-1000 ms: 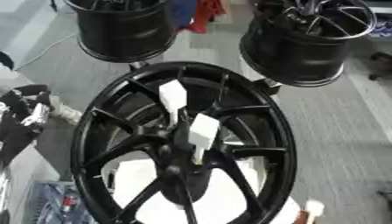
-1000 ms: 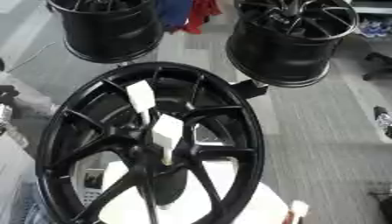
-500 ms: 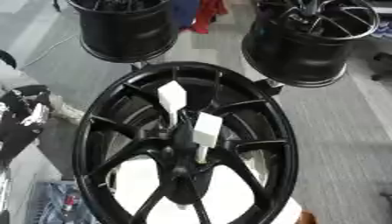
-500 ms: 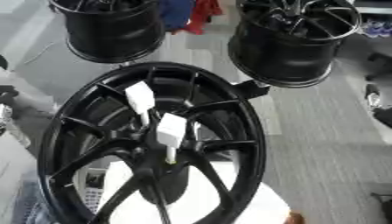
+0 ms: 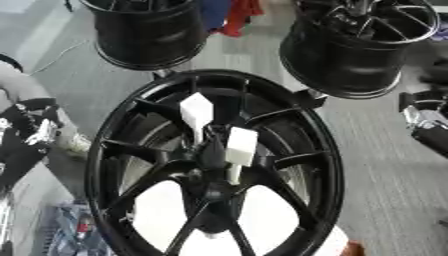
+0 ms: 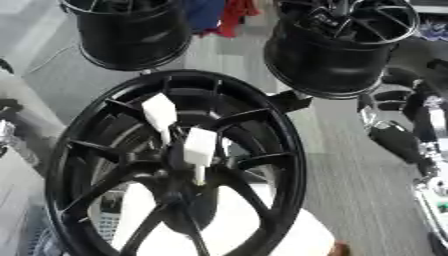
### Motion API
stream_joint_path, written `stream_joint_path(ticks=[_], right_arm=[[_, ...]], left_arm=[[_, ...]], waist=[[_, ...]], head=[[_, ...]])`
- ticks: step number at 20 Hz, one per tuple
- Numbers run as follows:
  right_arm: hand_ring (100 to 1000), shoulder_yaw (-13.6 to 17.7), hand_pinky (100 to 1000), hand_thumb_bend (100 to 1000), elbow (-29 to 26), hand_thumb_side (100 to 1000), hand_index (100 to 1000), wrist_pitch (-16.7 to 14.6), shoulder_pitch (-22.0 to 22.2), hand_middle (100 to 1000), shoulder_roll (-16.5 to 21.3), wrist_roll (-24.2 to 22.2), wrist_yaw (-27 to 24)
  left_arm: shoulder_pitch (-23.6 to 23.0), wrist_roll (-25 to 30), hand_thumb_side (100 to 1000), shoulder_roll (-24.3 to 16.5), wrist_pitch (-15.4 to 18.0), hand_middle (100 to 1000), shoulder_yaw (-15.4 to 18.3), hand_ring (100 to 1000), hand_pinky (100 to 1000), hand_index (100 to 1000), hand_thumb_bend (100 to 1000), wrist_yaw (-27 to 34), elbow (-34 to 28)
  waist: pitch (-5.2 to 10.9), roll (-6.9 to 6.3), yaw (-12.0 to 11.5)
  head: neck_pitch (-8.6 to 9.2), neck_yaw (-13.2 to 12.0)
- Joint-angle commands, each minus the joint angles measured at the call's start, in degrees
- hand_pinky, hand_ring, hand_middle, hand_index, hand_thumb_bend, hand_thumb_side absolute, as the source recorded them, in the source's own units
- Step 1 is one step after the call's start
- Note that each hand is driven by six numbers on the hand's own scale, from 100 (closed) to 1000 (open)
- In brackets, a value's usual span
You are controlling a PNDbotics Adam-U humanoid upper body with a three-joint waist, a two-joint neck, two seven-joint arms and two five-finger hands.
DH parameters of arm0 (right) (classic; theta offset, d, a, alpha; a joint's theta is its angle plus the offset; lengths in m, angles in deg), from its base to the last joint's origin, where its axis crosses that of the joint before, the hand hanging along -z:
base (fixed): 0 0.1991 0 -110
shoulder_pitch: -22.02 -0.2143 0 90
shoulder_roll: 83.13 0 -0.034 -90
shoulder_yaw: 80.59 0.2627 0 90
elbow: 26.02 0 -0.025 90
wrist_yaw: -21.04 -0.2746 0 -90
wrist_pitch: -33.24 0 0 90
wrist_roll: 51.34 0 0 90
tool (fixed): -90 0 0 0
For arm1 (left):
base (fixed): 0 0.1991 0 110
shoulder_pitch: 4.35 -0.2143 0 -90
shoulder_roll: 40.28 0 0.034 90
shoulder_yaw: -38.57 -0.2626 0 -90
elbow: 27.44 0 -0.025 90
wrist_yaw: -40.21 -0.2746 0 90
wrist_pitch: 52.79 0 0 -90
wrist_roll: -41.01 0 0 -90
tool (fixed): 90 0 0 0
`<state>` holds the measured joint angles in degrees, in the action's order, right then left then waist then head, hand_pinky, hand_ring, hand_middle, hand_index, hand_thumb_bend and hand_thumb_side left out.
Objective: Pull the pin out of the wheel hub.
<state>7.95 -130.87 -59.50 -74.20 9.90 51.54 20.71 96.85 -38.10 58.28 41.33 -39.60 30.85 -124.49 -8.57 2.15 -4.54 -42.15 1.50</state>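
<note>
At the middle of the frame the black wheel hub [image 5: 325,160] lies face-up toward the camera, and two white-headed pins rise from its centre where the spokes meet. The upper pin [image 5: 196,111] stands a little left of centre and the lower pin [image 5: 241,146] just to its right. Each has a blocky white head and a thin stem running down the picture into the hub, so their long axes point up and slightly away from the hub's middle; a pull would likely have to follow that line. The right hand [image 6: 398,140] shows at the right edge of the right eye view, level with the hub's upper rim and well apart from both pins, which lie to its left and a little lower. The left hand [image 5: 31,132] sits at the left edge, outside the rim, also well apart. Neither hand holds anything that can be seen, and whether either is open or closed cannot be told. By position the lower pin looks slightly nearer the right hand. Compared with half a second ago, the hub has turned a little counterclockwise, both pins with it, the two other wheels [image 5: 144,35] at the top sit as they were and the left hand has not shifted, while the right arm has come further in from the right edge.
</note>
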Motion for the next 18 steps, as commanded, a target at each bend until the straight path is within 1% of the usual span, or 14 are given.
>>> stream_joint_path(ticks=[1,4,8,13,18], right_arm=[[674,-2.18,652,259,-1.27,198,840,-0.88,-1.35,745,-1.26,-2.38,-2.31],[671,-2.98,652,252,-0.28,199,838,-1.35,-2.33,738,-3.75,-3.34,-2.51],[669,-3.51,651,247,1.16,198,837,-1.94,-3.09,734,-5.94,-3.86,-2.56],[671,-3.75,653,247,2.03,209,837,-2.11,-3.31,735,-6.52,-4.18,-2.22],[669,-3.2,652,248,2.43,212,836,-1.91,-3.19,732,-6.66,-3.7,-1.68]], left_arm=[[0.77,0.1,462,-0.17,0.2,661,-0.14,574,565,745,139,0.4,-1.1],[0.78,-0.01,461,0.05,0.29,660,-0.16,573,565,744,138,0.54,-1.07],[0.74,-0.23,461,0.27,0.34,659,-0.19,572,564,743,136,0.72,-1.02],[0.75,-0.24,461,0.34,0.4,658,-0.23,572,564,743,136,0.8,-1.06],[0.73,-0.08,462,0.38,0.51,659,-0.37,572,564,742,138,0.96,-1.11]], waist=[[0.36,-0.31,-0.18],[0.26,-0.45,-0.23],[0.23,-0.59,-0.15],[0.17,-0.58,-0.22],[0.18,-0.48,-0.21]], head=[[0.86,0.27],[1.01,0.42],[1.11,0.53],[1.14,0.52],[1.06,0.44]])
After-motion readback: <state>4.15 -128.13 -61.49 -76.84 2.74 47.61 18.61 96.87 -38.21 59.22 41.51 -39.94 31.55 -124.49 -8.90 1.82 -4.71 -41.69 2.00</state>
